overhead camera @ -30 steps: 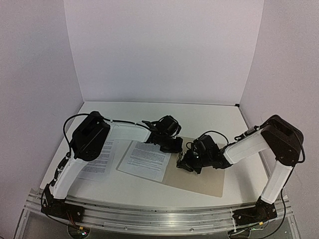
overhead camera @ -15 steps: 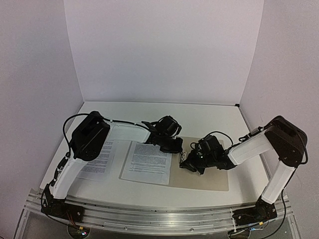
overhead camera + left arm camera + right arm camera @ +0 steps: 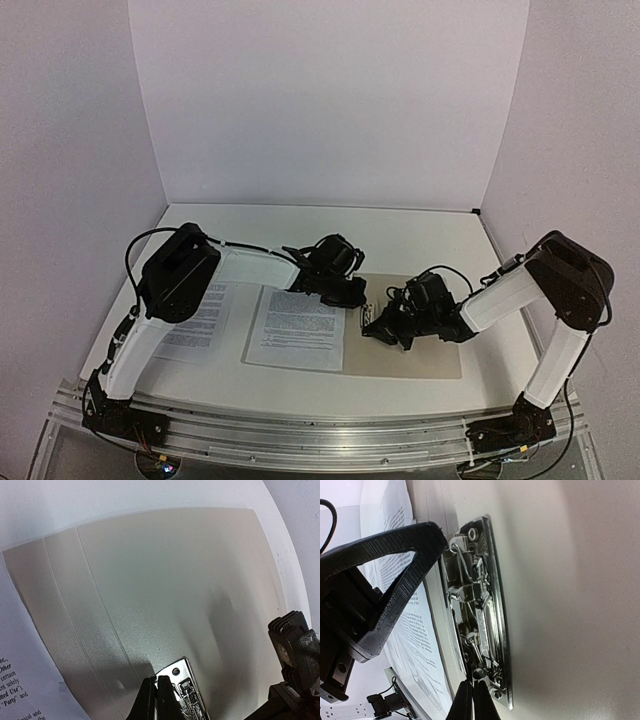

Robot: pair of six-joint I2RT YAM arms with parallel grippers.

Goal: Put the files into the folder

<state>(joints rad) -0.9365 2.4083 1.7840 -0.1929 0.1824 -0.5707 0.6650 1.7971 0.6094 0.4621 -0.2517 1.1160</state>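
To the left of the folder (image 3: 425, 358), one of the files (image 3: 193, 322) lies flat on the table (image 3: 400, 235), a little apart from the folder and partly under the left arm. A second printed sheet (image 3: 297, 328) lies on the folder's left half, and its right edge lies near the spine. The folder lies open and flat, with its inner tan surface up. The left gripper (image 3: 352, 297) is over the middle of the folder, its fingers pressed together with no gap and with nothing between them, the tips (image 3: 156, 682) just beside the metal clip (image 3: 186, 690). The clip (image 3: 479, 605) sits along the inner spine of the folder. The right gripper (image 3: 372, 328) is at the other end of the clip, also clenched, its tips (image 3: 472, 696) against the clip's end; I cannot tell if they pinch any part of it. The right part of the folder carries no sheet.
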